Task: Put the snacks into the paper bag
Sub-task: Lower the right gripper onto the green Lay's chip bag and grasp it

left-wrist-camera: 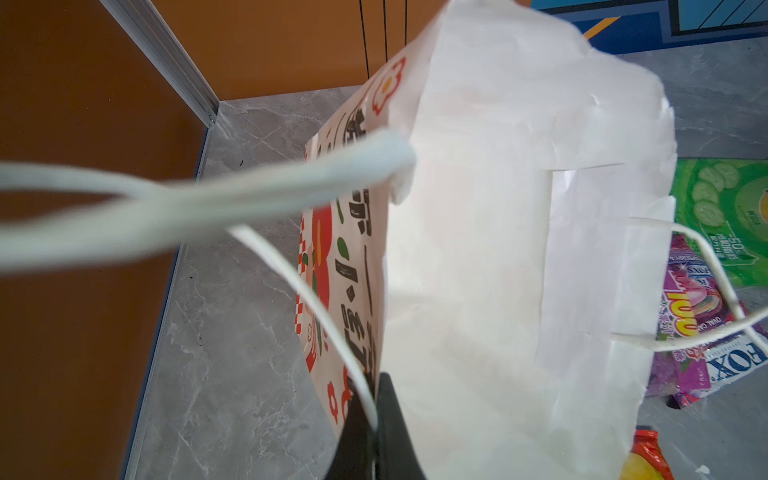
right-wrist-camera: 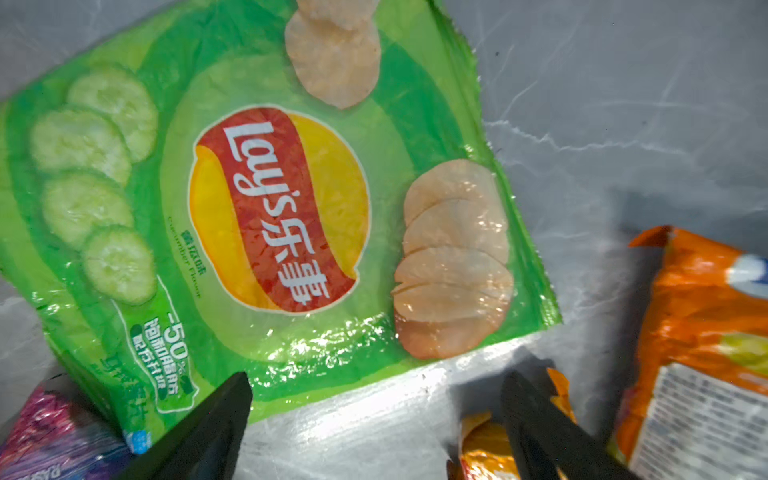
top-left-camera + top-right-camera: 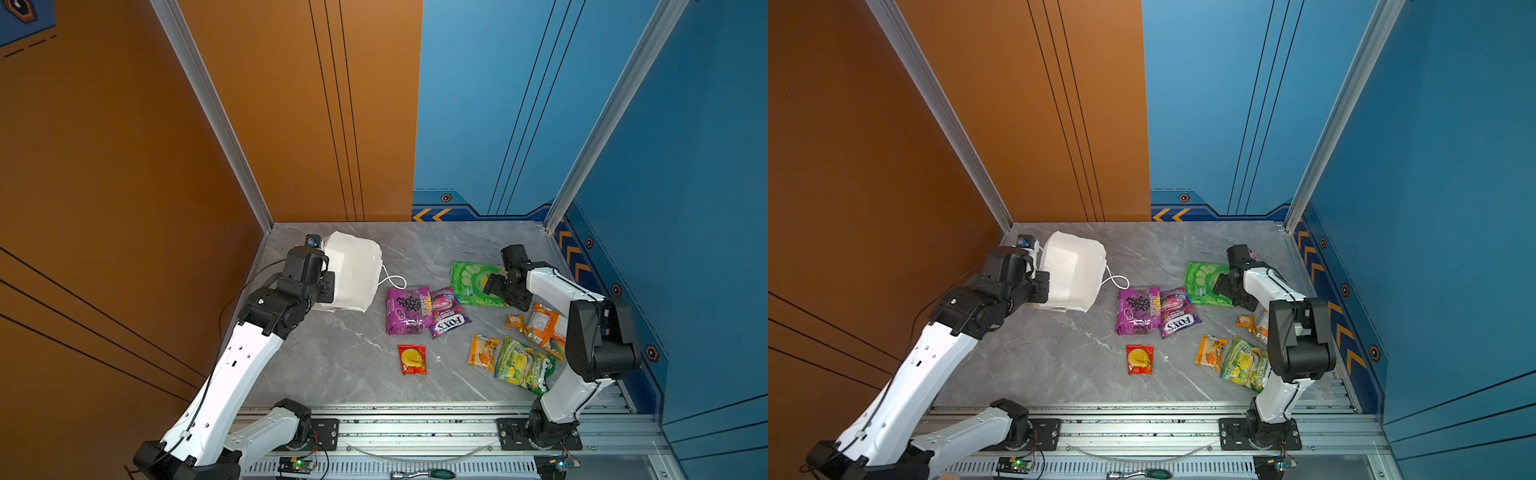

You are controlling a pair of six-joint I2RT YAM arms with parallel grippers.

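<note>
Left tool [image 1: 374,415] clamps the rim of the tall white paper bag [image 3: 353,266] (far-left worktop [image 3: 332,365] corner); right tool [image 2: 378,380], jaws wide, hovers over the flat green Lay's packet [image 2: 266,208] near the right edge.

Setting: robot test cell, lab-type. Desk [image 3: 353,365] boxed in by orange wall panels [image 3: 124,166] and blue wall panels [image 3: 685,166] on aluminium posts [image 3: 210,104]; left arm [image 3: 245,365], right arm [image 3: 552,286] bolted to slotted rail [image 3: 415,428] along desk front edge; bare circuit board [image 3: 296,463]
</note>
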